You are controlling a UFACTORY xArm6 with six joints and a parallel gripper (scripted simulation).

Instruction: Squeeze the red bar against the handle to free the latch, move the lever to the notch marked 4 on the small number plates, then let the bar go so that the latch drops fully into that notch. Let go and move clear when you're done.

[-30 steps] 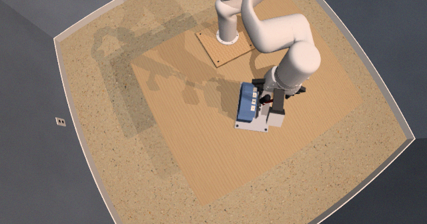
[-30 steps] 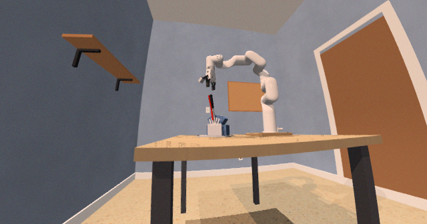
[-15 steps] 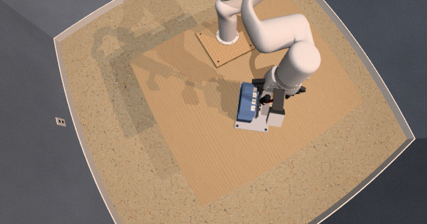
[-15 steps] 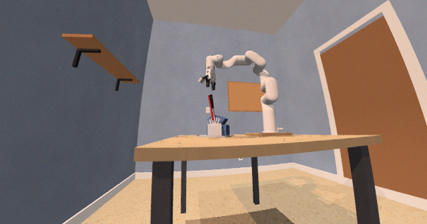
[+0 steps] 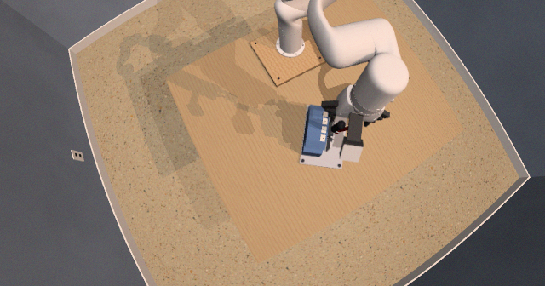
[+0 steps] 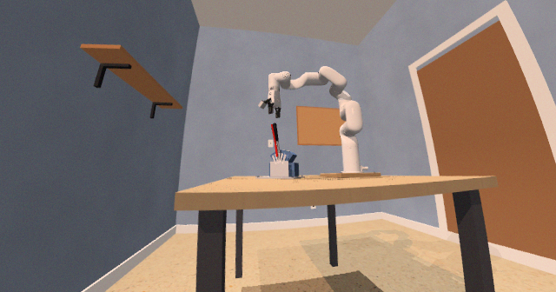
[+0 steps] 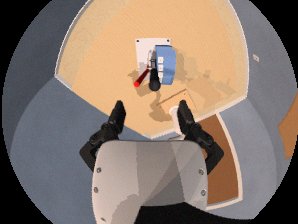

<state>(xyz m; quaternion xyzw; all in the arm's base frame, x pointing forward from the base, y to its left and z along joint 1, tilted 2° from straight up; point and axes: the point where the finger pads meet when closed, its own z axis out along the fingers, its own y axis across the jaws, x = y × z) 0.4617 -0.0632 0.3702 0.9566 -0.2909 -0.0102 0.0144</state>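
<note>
The lever unit stands on the table: a white base with a blue notched block. Small white number plates run along the block; their numbers are too small to read. The black lever handle stands nearly upright, with the red bar alongside it. My gripper is open and empty. It hangs above the top of the handle, clear of it.
The arm stands on a wooden mounting board behind the lever unit. The table has dark legs. A wall shelf, a cork board and a brown door line the room.
</note>
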